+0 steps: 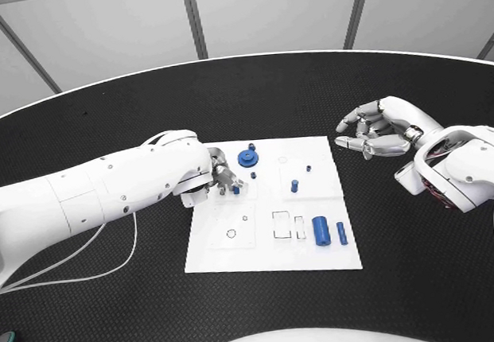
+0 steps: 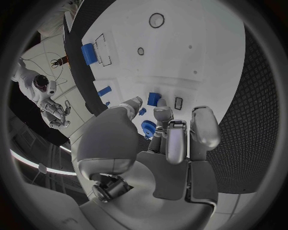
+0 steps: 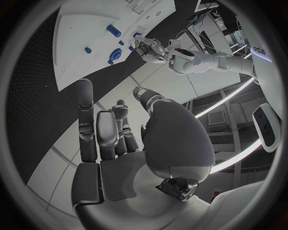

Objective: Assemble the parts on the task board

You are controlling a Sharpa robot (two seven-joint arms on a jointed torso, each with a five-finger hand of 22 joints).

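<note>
Black counter [image 1: 120, 309], white task board [image 1: 315, 150]; left robot hand [image 1: 223, 178] hovers over blue part [image 1: 236, 190], right robot hand [image 1: 380, 133] curled, empty.

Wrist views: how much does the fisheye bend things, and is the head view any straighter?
Left wrist view: the task board edge curves strongly, and the left hand looms large. Right wrist view: the same bowing of the board, with the right hand in front. Head view: the board's edges run straight.
</note>
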